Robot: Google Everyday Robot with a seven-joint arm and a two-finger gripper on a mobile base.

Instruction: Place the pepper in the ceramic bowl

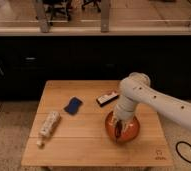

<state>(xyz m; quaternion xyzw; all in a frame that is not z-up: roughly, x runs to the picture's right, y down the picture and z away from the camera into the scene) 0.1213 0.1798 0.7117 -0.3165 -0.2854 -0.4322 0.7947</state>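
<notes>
The ceramic bowl [132, 131], wide, glossy and orange-red, sits on the right part of the wooden table [84, 137]. My white arm comes in from the right and bends down over it. My gripper [120, 125] hangs above the bowl. A small dark red elongated shape, the pepper [119, 133], shows right under the gripper. It is held in the gripper.
A blue pouch [73, 105] lies at the table's middle left. A white bottle-like thing [48, 125] lies near the left front. A black and white object [107, 99] lies behind the bowl. Dark cabinets [64, 57] stand behind. A cable [186, 150] lies on the floor at right.
</notes>
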